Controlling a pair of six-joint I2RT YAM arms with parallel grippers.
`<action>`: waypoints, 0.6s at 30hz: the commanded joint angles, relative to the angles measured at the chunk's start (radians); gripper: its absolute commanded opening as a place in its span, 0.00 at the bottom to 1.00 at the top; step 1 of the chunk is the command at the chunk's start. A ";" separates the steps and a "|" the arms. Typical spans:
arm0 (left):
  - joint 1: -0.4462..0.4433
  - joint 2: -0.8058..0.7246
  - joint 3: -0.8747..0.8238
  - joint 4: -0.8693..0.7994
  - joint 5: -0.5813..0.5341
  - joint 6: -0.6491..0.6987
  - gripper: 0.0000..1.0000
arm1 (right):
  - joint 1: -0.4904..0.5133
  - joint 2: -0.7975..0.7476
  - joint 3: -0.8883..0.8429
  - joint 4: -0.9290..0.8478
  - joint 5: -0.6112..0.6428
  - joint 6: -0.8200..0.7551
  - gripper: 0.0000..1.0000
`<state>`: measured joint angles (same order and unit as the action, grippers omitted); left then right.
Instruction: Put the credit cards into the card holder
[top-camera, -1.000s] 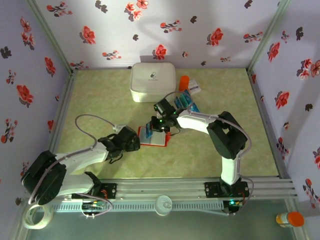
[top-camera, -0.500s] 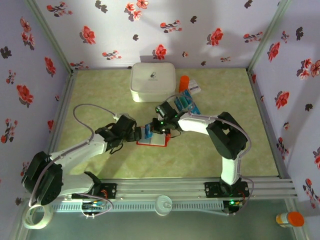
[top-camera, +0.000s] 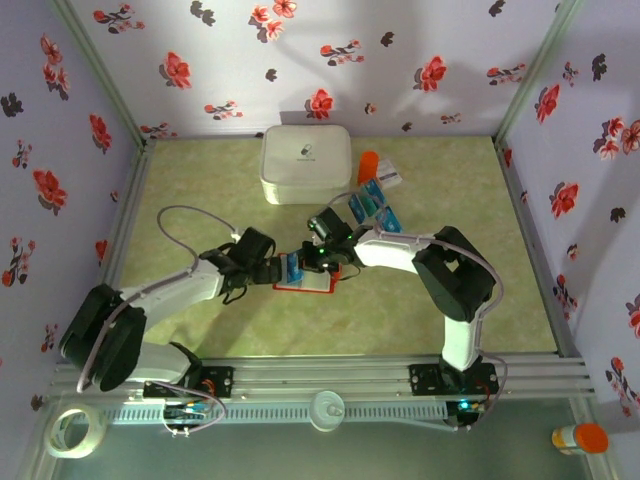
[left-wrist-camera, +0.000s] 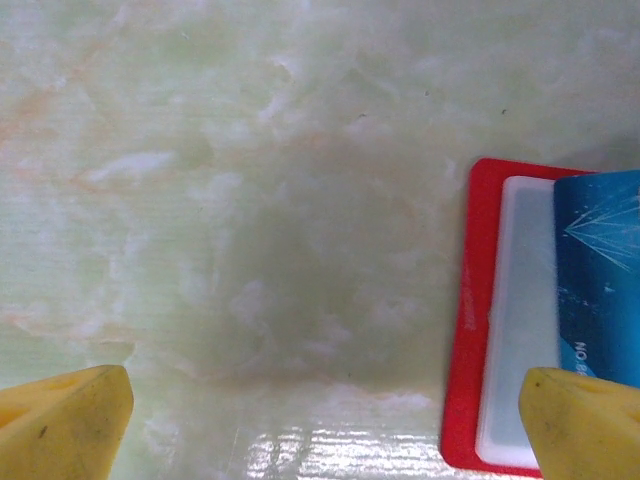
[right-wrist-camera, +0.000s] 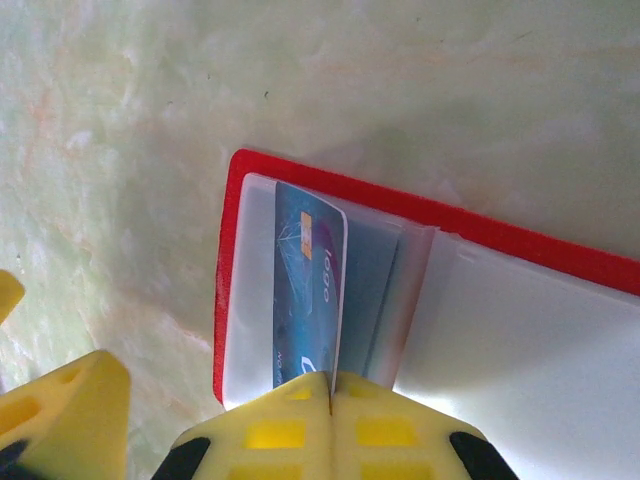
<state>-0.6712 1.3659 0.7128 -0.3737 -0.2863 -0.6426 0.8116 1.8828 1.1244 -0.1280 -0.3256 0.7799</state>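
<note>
There's the right gripper (right-wrist-camera: 330, 398) clamped on a card (right-wrist-camera: 308, 290), seemingly partway into the holder (right-wrist-camera: 228, 300) pocket just ahead: slide it straight and flat, with the wide-open left gripper (left-wrist-camera: 320, 430) just off the holder edge by its right finger.

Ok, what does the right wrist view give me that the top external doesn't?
Right wrist: the right gripper shut on a credit card, which lies over the card holder, on its pale inside. Top external: the left gripper open beside the card holder, with spare cards and a white box beyond. Both: the red card holder lying open on the table.
</note>
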 joint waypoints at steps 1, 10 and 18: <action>0.010 0.030 0.032 0.046 0.003 0.027 1.00 | 0.010 0.010 -0.032 -0.104 0.024 -0.034 0.00; 0.010 0.070 0.044 0.082 0.031 0.031 1.00 | 0.009 0.006 -0.058 -0.062 0.020 -0.013 0.00; 0.010 0.097 0.021 0.114 0.067 0.015 1.00 | 0.010 0.011 -0.078 -0.014 0.015 0.018 0.00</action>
<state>-0.6674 1.4502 0.7334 -0.2836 -0.2409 -0.6357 0.8116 1.8793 1.0840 -0.0814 -0.3264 0.7792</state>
